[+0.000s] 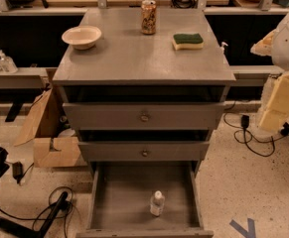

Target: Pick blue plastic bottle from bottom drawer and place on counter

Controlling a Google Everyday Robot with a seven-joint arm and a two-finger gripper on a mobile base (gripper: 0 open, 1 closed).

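Note:
The blue plastic bottle (157, 203) stands upright on the floor of the open bottom drawer (119, 197), right of its middle and near the front. It is clear, with a white cap and a pale label. The grey counter (134, 53) tops the cabinet. My gripper (278, 105) hangs at the right edge of the view, beside the cabinet and higher than the counter top. It is well above and to the right of the bottle and touches nothing.
On the counter stand a pale bowl (81, 36) at the left, a brown patterned can (148, 17) at the back and a green-and-yellow sponge (187, 40) at the right. Two closed knob drawers (144, 116) sit above the open one. A cardboard box (47, 133) and cables (49, 207) lie on the floor to the left.

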